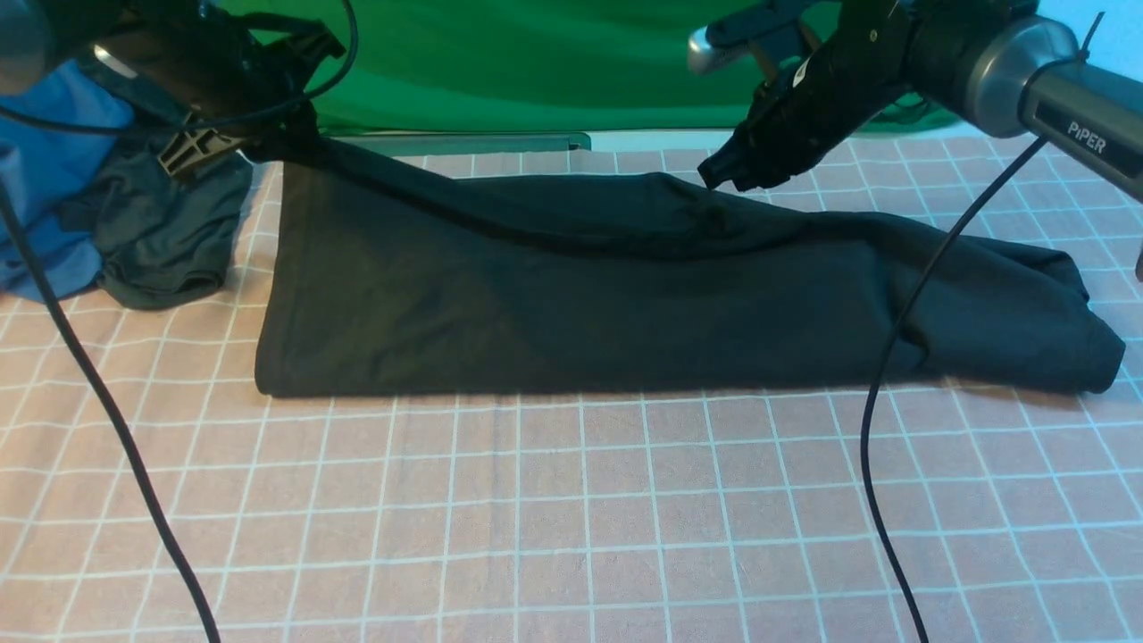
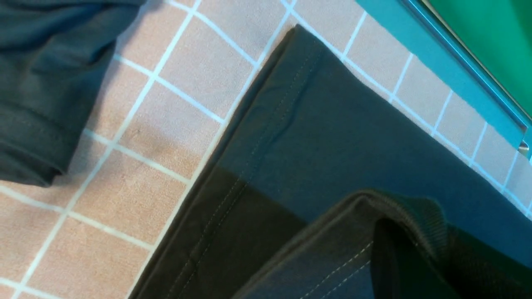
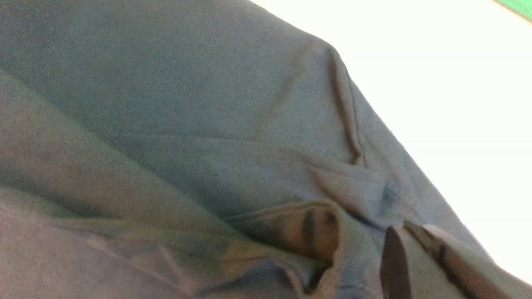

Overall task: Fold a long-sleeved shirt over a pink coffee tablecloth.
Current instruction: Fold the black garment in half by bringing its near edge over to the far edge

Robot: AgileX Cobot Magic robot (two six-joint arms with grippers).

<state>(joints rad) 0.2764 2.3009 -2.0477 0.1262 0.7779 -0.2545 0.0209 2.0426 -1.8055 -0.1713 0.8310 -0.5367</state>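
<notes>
One tool is closed on the long-sleeved shirt (image 1: 580, 295), which is laid lengthwise on the pink coffee tablecloth (image 1: 580, 500). The left tool (image 1: 268, 143) is clamped on its raised hem corner and the right tool (image 1: 719, 174) is above its far edge, apparently so that edge can be carried over into a fold.
</notes>
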